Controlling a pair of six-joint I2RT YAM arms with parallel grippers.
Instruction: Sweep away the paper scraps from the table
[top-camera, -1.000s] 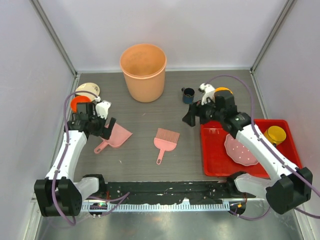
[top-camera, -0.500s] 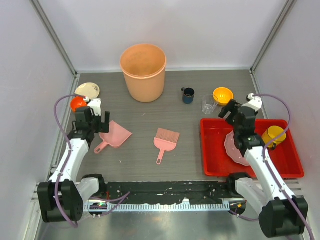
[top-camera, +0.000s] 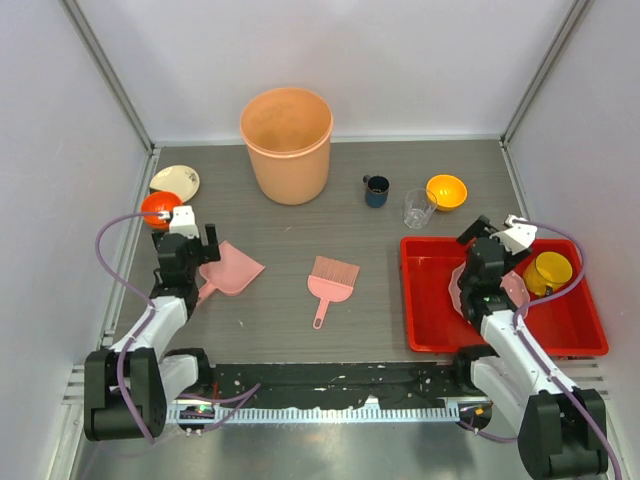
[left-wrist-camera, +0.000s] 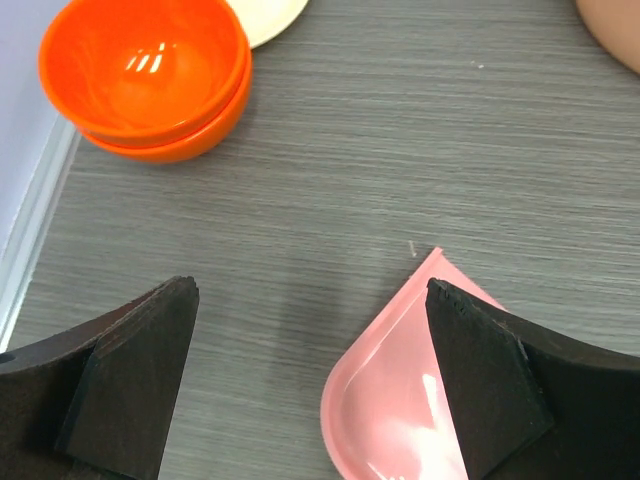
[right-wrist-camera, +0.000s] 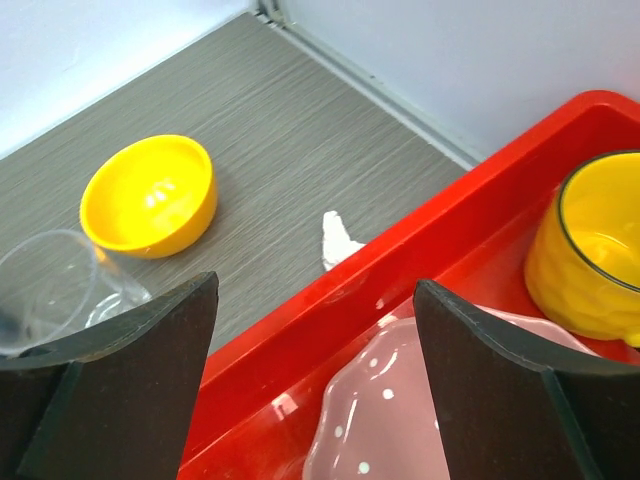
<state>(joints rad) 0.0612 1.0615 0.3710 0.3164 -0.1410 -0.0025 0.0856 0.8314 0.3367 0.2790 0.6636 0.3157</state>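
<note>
One white paper scrap (right-wrist-camera: 338, 240) lies on the table (top-camera: 340, 240) just outside the red tray's far rim; no other scraps show. My right gripper (top-camera: 484, 243) (right-wrist-camera: 315, 290) hovers open over the middle of the tray's back rim, with nothing between its fingers. My left gripper (top-camera: 188, 252) (left-wrist-camera: 312, 290) is open low over the table at the left. Its right finger overlaps the pink dustpan (top-camera: 233, 272) (left-wrist-camera: 400, 400) without gripping it. A pink brush (top-camera: 330, 280) lies mid-table, away from both grippers.
A large orange bucket (top-camera: 287, 140) stands at the back. Orange bowls (top-camera: 158, 208) (left-wrist-camera: 145, 75) and a cream plate (top-camera: 175, 180) sit far left. A dark cup (top-camera: 377, 190), clear glass (top-camera: 419, 208) and yellow bowl (top-camera: 446, 190) stand behind the red tray (top-camera: 430, 320), which holds a pink plate (right-wrist-camera: 400, 410) and a yellow cup (top-camera: 552, 270).
The right arm has swung to the right. The right gripper left the cups and now hangs over the middle of the tray's back rim. The left gripper moved slightly beside the dustpan.
</note>
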